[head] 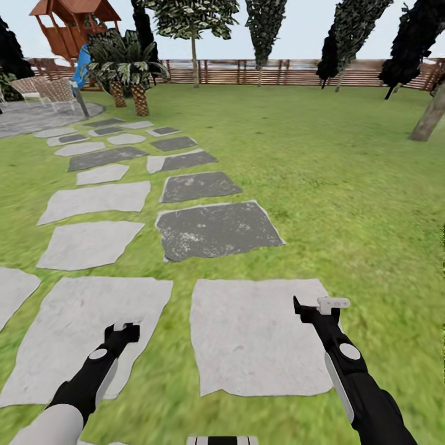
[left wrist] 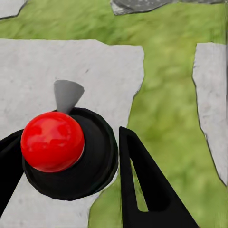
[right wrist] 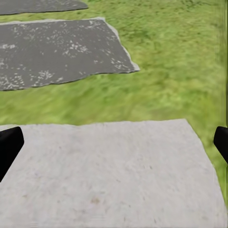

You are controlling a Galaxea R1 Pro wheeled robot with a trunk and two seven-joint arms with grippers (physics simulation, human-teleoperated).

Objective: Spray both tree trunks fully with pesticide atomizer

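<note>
Lawn (head: 346, 185) crossed by stepping stones (head: 213, 230). Right gripper (head: 318, 307) spread wide, empty; left gripper apparently carrying the atomizer (head: 332, 303): likely light, rigid.

The lawn (head: 346, 204) is blurry green with yellowish streaks. Pale grey slabs (head: 253, 340) alternate with dark charcoal slabs (head: 216, 228) flecked white. The fence (head: 290, 72) is brown, in horizontal slats. A leaning trunk (head: 429, 117) is grey-brown. The playhouse (head: 74, 25) is reddish-brown, with a blue slide (head: 81, 69) beside it. The arms (head: 364, 383) are black with white discs. The left claw (left wrist: 71, 156) is black, around a glossy red ball (left wrist: 52, 141) on a black disc (left wrist: 92, 161).
</note>
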